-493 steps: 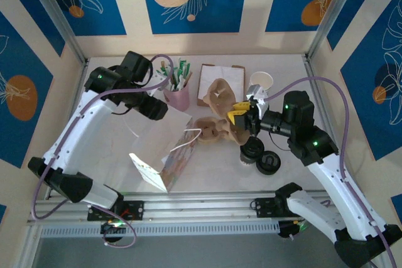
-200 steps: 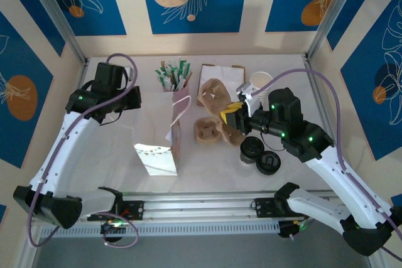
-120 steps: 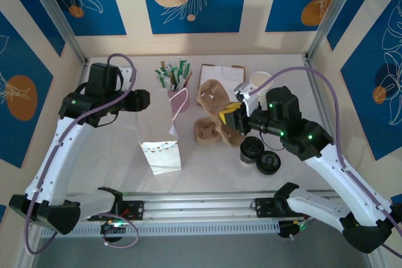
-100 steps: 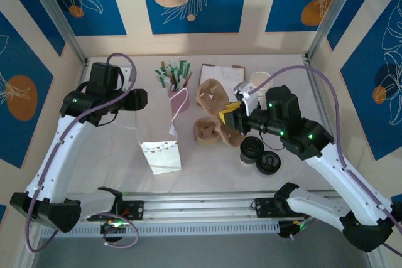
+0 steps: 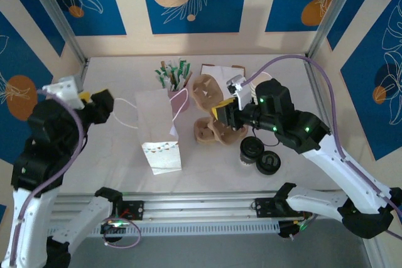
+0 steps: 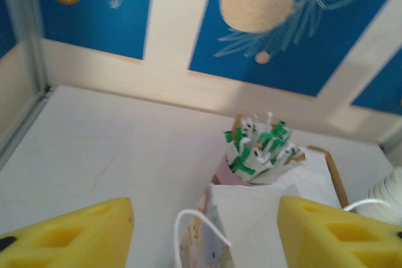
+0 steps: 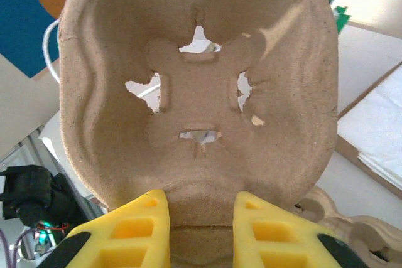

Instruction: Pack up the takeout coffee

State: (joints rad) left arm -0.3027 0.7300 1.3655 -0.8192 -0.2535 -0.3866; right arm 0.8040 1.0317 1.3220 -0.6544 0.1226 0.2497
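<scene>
**Carrier gripped by the right arm; coffee stands right of the bag**

Well to the left of the upright white paper bag (image 5: 157,131) is the left gripper (image 5: 103,101), pointing towards it. In the left wrist view this gripper (image 6: 204,218) has its 2 yellow fingers (image 6: 69,230) spread wide with nothing held, and the top of the bag (image 6: 251,221) shows beyond them. The bag stands on the white tabletop (image 5: 107,149). 1 white cord handle (image 5: 125,114) loops out from it towards the left gripper.

Just behind the bag's right corner stands a pink cup (image 5: 180,97) filled with green-and-white paper sticks (image 5: 173,73). The left wrist view shows the same cup (image 6: 223,167) behind the bag. Further behind and to the right of the bag lies a stack of white paper sheets on a brown board (image 5: 221,70).

To the right of the bag, behind its right corner, a brown moulded-pulp cup carrier (image 5: 204,88) is held tilted up. The right gripper (image 5: 223,111) clamps its edge. In the right wrist view the 2 yellow fingers (image 7: 125,230) of this gripper (image 7: 201,208) are closed narrowly on the lower rim of the carrier (image 7: 195,92), whose cup well, cut with a cross of slots, faces the camera. Whether it touches the table, I cannot tell. A second brown pulp carrier (image 5: 210,131) lies flat just right of the bag.

Further right of the bag, past the flat carrier, the takeout coffee (image 5: 251,150), a pale paper cup under a round black lid, stands upright on the table, apart from both grippers. A loose black plastic lid (image 5: 268,163) lies just beside it, on the side away from the bag.
</scene>
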